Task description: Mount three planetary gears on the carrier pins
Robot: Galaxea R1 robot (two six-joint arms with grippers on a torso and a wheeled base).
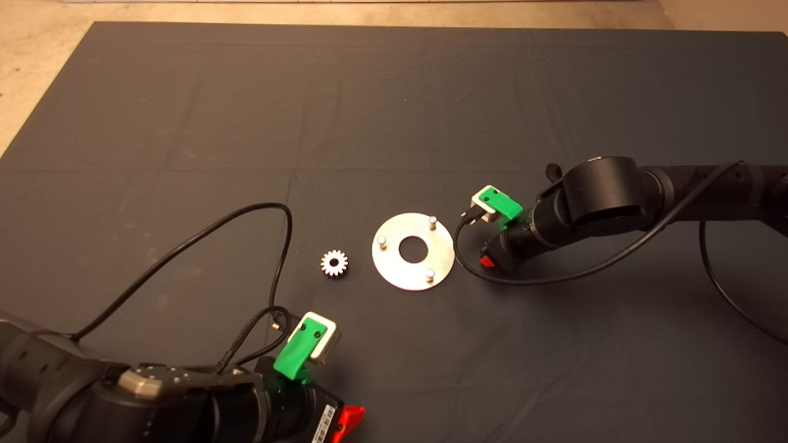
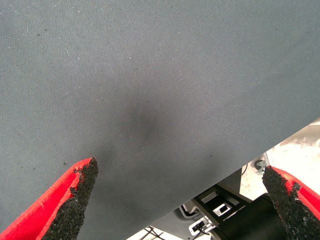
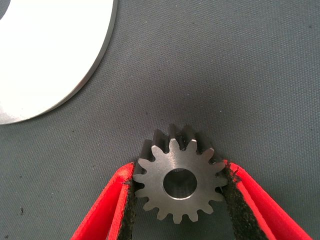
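With the right tool (image 3: 178, 200) pinching a dark grey toothed steel gear (image 3: 178, 182) just beside the shiny round pinned disc (image 1: 413, 251), lift level and centre its bore over a pin.

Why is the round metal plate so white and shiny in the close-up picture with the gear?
Right wrist view: light glares off the disc, washing it white, while the grey gear shows every tooth. Head view: the disc is only a soft silver, its three pins visible.
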